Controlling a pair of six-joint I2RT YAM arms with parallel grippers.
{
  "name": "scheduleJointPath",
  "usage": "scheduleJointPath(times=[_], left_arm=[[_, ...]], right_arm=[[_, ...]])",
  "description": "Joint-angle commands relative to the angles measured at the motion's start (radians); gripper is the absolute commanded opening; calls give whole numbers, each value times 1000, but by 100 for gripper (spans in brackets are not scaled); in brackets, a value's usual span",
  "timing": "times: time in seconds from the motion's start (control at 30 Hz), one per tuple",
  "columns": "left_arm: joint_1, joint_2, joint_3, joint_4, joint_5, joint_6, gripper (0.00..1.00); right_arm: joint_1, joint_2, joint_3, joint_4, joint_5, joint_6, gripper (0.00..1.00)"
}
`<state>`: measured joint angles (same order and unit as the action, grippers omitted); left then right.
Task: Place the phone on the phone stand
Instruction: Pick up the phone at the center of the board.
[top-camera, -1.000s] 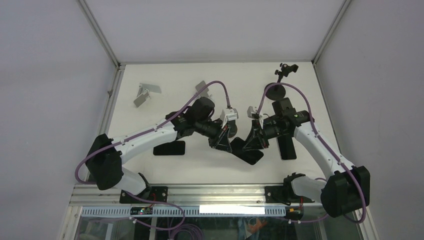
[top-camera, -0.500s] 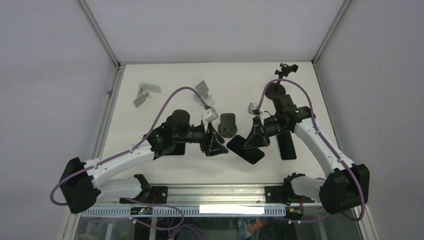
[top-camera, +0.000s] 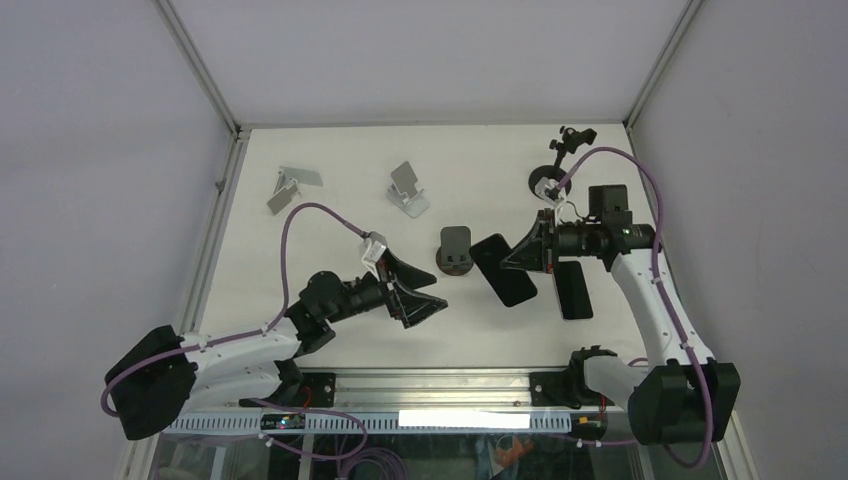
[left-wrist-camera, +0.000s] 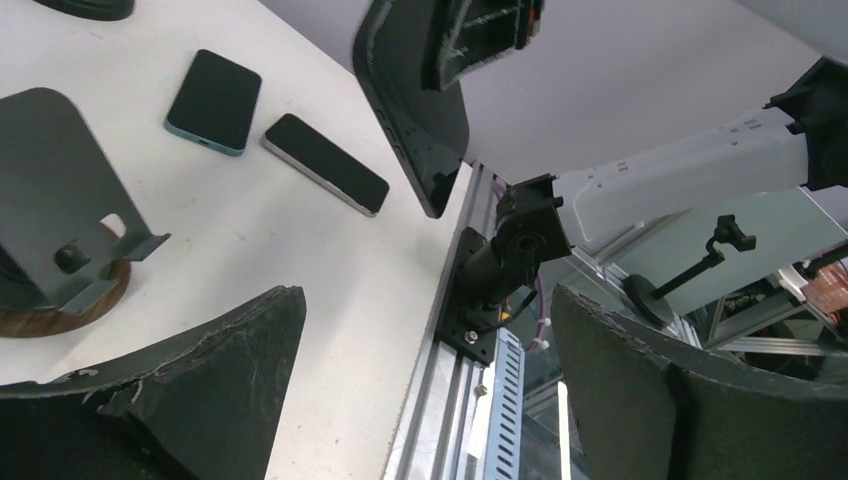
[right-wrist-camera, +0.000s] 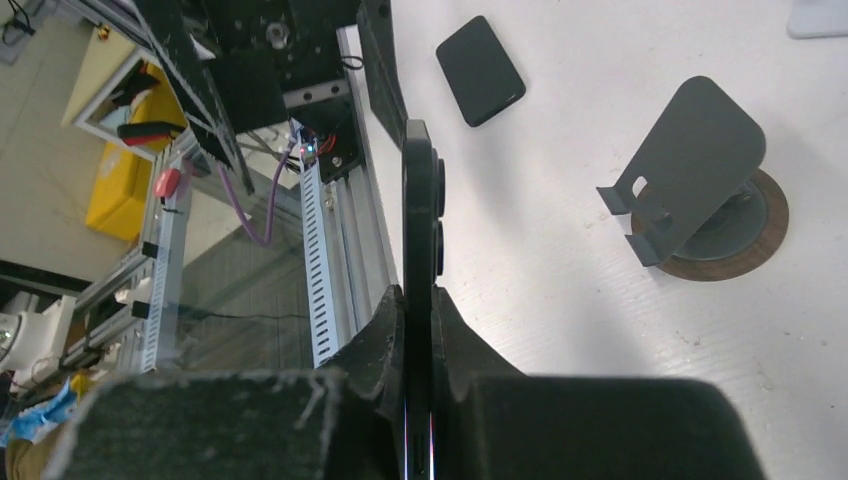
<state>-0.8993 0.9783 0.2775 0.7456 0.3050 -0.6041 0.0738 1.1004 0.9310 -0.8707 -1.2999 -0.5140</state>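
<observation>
- Pinching the phone by its edge, the right gripper holds it tilted above the table, just beside the phone stand.
- Spread wide and empty, the left gripper hovers near the table's front edge, well apart from the phone.

A white table holds the clutter. Toward its back left corner lies a bent silver metal stand. A second folded silver metal stand sits further along the back, nearer the table's middle. At the back right corner stands a black round-based mount topped by a small clamp. On the table's right half, a black phone with a teal rim lies flat just beside a black phone with a silver rim, the latter nearer the table's front edge. A plain matte black phone lies flat on the left half.
</observation>
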Motion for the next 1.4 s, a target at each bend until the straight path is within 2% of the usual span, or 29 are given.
scheduleJointPath(times=[0.0,0.17,0.4,0.63,1.03,1.13,1.23,1.3,1.37], left_arm=[[-75,106,15,304,-76,4,96],[-174,300,57,447,-155,63,95],[-210,567,107,679,-180,-2,91],[-220,669,186,681,-162,-17,91],[-212,788,324,682,-156,-74,75],[-201,796,342,682,-147,-117,69],[-187,794,358,682,-123,-162,58],[-182,791,367,682,-101,-177,45],[-177,789,369,682,-83,-179,23]], right_arm=[[-39,-35,-40,267,-90,287,0],[-65,-33,-84,432,-103,464,0],[-71,-28,-108,526,-108,563,0],[-71,-29,-114,547,-113,585,0],[-71,-33,-132,595,-160,625,0],[-71,-35,-134,600,-162,626,0],[-67,-36,-136,604,-165,625,0],[-65,-38,-137,605,-170,622,0],[-64,-42,-139,604,-176,616,0]])
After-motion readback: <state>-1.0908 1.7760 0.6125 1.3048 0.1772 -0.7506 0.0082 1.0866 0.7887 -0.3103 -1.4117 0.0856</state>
